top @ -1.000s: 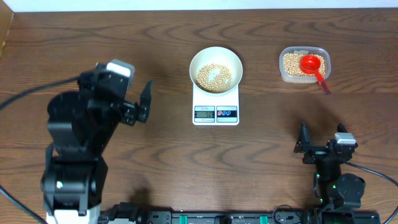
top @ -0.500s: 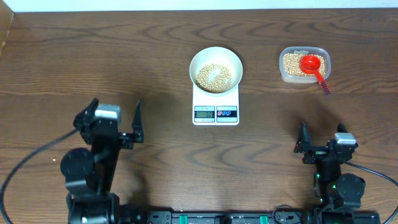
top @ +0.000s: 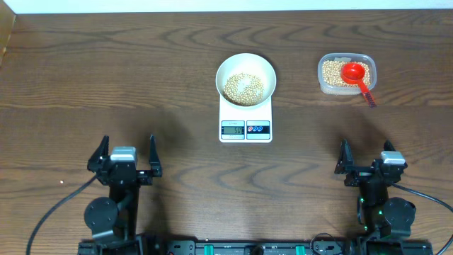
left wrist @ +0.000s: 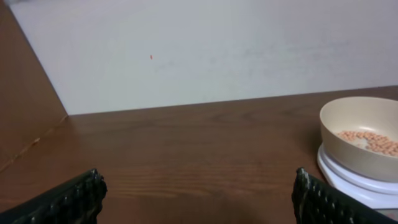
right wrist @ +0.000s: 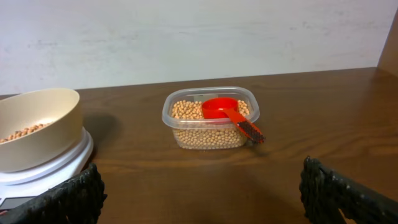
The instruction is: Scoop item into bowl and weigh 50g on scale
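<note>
Fingers [top: 153, 156] on both grippers are spread wide and empty: left gripper [top: 128, 150] near-left, right gripper [top: 366, 154] near-right, both well apart from the gear. Bowl [top: 220, 71] with a layer of beans [top: 244, 88] sits on the scale [top: 245, 117], centre. Clear tub [top: 326, 86] of beans, red scoop [top: 354, 71] in it, far right.

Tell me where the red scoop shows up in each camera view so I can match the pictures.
Overhead: the red scoop is at upper right, in the clear tub.
Left wrist: not in the picture.
Right wrist: the red scoop is near centre, in the clear tub, its handle over the rim.
Shared landmark: the white bowl on the scale, at right in the left wrist view and at left in the right wrist view.
</note>
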Motion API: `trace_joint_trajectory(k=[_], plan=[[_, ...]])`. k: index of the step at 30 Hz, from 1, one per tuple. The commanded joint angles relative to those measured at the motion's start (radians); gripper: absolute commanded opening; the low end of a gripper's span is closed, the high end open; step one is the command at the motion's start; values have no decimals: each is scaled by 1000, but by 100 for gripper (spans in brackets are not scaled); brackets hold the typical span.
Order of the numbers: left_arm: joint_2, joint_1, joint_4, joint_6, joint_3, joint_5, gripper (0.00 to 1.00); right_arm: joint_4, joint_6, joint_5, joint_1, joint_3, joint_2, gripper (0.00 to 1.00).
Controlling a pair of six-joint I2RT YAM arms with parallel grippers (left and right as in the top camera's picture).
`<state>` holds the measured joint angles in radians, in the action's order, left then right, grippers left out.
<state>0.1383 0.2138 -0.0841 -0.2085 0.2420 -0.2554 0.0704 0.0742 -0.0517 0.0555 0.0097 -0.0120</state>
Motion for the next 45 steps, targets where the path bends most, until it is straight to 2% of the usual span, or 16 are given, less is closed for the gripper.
trace_joint_trajectory(k=[1,19,30,36,45], plan=[[-75,7,14,8,-47,6,98,2,-9,8,-5,-4,7,99],[-137,16,22,0,-149,37,98,2,-9,8,-5,-4,7,99],[-137,43,99,-6,-197,40,98,2,-9,8,-5,-4,7,99],[-137,22,135,-7,-231,45,98,2,-9,8,-5,-4,7,99],[-137,-35,138,-6,-238,138,98,2,-9,8,-5,-4,7,99]])
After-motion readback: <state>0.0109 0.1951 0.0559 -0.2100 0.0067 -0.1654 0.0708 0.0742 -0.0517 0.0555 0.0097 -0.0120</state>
